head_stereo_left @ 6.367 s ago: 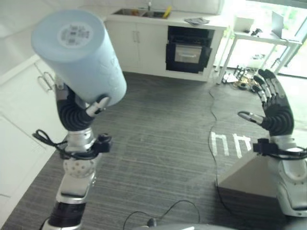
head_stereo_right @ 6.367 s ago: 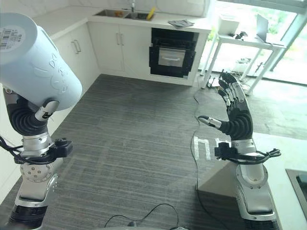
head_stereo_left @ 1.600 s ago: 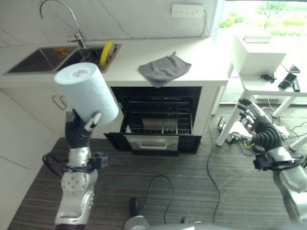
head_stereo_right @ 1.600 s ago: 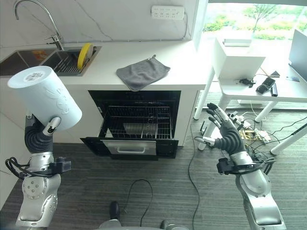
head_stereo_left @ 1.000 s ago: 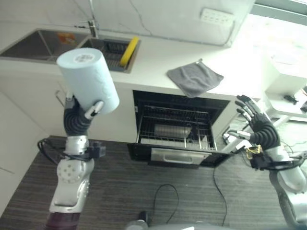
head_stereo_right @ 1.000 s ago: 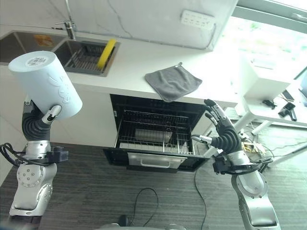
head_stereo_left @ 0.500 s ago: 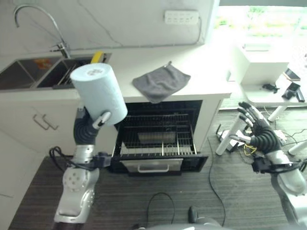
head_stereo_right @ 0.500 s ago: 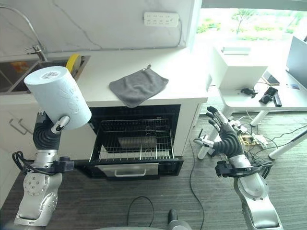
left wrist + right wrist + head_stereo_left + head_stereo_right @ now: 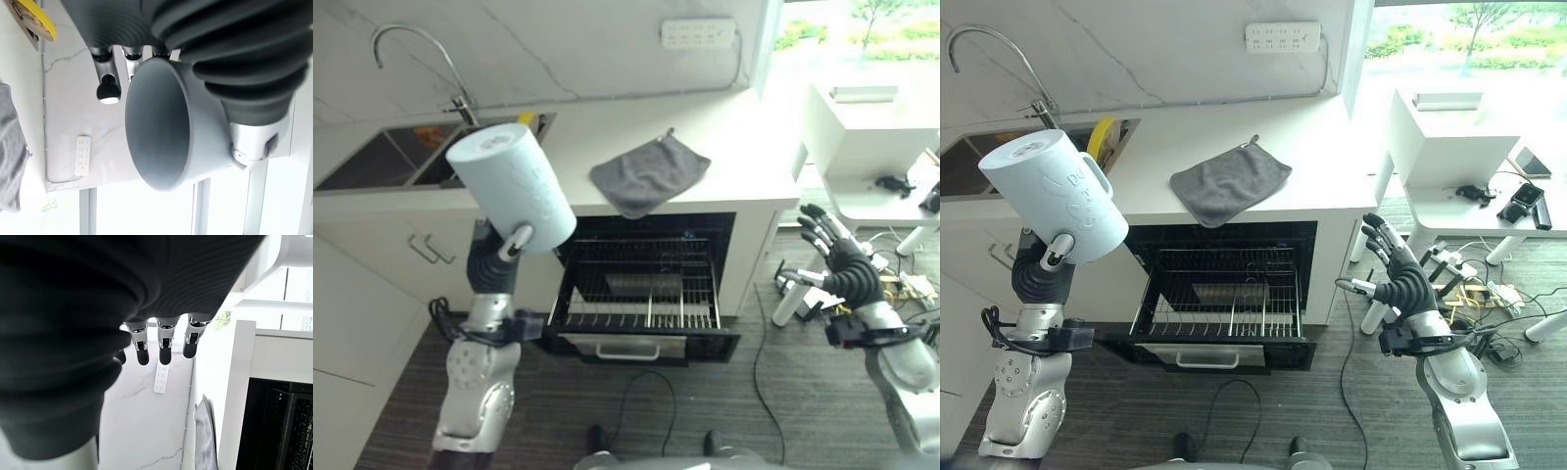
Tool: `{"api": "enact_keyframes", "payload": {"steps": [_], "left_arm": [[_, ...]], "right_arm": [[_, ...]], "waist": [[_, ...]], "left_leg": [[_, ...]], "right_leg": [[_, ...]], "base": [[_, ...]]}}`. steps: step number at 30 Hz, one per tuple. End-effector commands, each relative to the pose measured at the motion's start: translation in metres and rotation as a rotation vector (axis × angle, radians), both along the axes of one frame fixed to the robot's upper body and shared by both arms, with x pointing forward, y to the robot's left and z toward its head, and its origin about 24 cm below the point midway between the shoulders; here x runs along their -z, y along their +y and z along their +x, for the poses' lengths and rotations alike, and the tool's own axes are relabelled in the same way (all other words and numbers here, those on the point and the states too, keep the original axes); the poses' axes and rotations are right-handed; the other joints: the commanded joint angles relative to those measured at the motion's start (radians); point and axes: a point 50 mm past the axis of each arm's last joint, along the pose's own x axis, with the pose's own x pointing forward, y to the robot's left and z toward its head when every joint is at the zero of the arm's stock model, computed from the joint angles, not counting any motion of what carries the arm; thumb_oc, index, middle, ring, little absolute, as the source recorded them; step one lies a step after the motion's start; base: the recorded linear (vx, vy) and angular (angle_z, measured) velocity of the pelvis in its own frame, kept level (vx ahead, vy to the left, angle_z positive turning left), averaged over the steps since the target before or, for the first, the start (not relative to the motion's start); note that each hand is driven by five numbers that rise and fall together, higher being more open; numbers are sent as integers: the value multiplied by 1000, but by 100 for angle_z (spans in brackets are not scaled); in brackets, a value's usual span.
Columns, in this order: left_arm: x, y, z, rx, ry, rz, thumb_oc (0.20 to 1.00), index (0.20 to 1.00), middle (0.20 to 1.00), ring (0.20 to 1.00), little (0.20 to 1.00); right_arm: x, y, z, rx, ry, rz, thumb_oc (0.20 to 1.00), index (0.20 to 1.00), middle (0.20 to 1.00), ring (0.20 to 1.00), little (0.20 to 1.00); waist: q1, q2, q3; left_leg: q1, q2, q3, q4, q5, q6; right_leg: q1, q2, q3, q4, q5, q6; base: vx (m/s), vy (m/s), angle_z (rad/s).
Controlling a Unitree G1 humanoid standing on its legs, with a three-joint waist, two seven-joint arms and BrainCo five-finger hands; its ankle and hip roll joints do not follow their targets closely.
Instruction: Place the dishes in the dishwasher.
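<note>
My left hand (image 9: 493,262) is shut on a pale blue mug (image 9: 512,190), holding it raised with its base up and its handle (image 9: 1100,172) to the side. In the left wrist view the mug (image 9: 166,127) shows its hollow mouth, with a fingertip (image 9: 108,91) beside the rim. The dishwasher (image 9: 703,347) stands open under the counter, its wire rack (image 9: 638,315) pulled out to the right of and below the mug. No dish lies in the rack. My right hand (image 9: 849,272) is open, fingers (image 9: 165,340) straight, right of the dishwasher.
A grey cloth (image 9: 649,174) lies on the white counter (image 9: 744,162) above the dishwasher. The sink (image 9: 382,162) with its tap is at the left, a yellow plate (image 9: 1102,137) standing in it. A white side table (image 9: 1449,147) and floor cables are at the right.
The camera has shifted, so the counter and dishwasher sit slightly differently in view. The mug stays in my left hand and my right hand stays open.
</note>
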Motion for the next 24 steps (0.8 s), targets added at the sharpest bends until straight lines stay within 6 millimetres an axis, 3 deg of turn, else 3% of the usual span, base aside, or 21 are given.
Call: {"api": "enact_keyframes", "payload": {"steps": [1, 7, 11, 13, 16, 19, 24], "left_arm": [[-25, 8, -11, -15, -154, 30, 200, 200, 200, 200, 200], [-30, -4, 5, 6, -104, 162, 200, 200, 200, 200, 200], [-20, -9, 14, 50, -16, 202, 200, 200, 200, 200, 200], [-17, -10, 16, 19, -6, 245, 200, 200, 200, 200, 200], [-19, -9, 20, -65, -22, 290, 200, 200, 200, 200, 200], [-21, -17, 26, -158, -65, 353, 200, 200, 200, 200, 200], [-14, -27, 39, -312, -91, 446, 200, 200, 200, 200, 200]], "right_arm": [[-28, 3, -1, -43, -141, -19, 1000, 1000, 1000, 1000, 1000], [-23, 7, -2, -59, -98, 106, 1000, 1000, 1000, 1000, 1000], [-6, 15, 0, -108, -11, 255, 1000, 1000, 1000, 1000, 1000], [-1, 25, 2, -172, 20, 304, 1000, 1000, 1000, 1000, 1000], [1, 35, 8, -179, 18, 307, 1000, 1000, 1000, 1000, 1000], [-1, 44, 18, -192, 23, 380, 1000, 1000, 1000, 1000, 1000], [-17, 62, 31, -301, 39, 375, 1000, 1000, 1000, 1000, 1000]], "waist": [[-3, -20, -27], [3, -59, -24], [19, -74, -19], [28, -81, -18], [32, -85, -15], [28, -84, -17], [21, -82, -52]], "left_leg": [[46, -19, -8, 12, 11, -12], [70, -98, -12, 12, -51, 40], [63, -135, -21, 12, -71, 87], [60, -136, -17, 12, -75, 85], [65, -134, 7, 12, -84, 74], [79, -128, 22, 12, -95, 83], [102, -88, 58, 12, -88, 67]], "right_leg": [[19, -43, -4, 4, -40, 65], [14, -122, -29, 54, -14, 128], [-25, -119, 1, 209, -19, 123], [-34, -125, -14, 133, -7, 122], [-41, -157, -49, 16, 94, 140], [-42, -142, -31, 4, 84, 135], [-20, -104, -22, 4, 26, 129]], "base": [[104, 394, -33], [70, 369, -7], [41, 222, 0], [39, -30, -35], [34, -137, -36], [50, -192, -9], [61, -164, -8]]}}
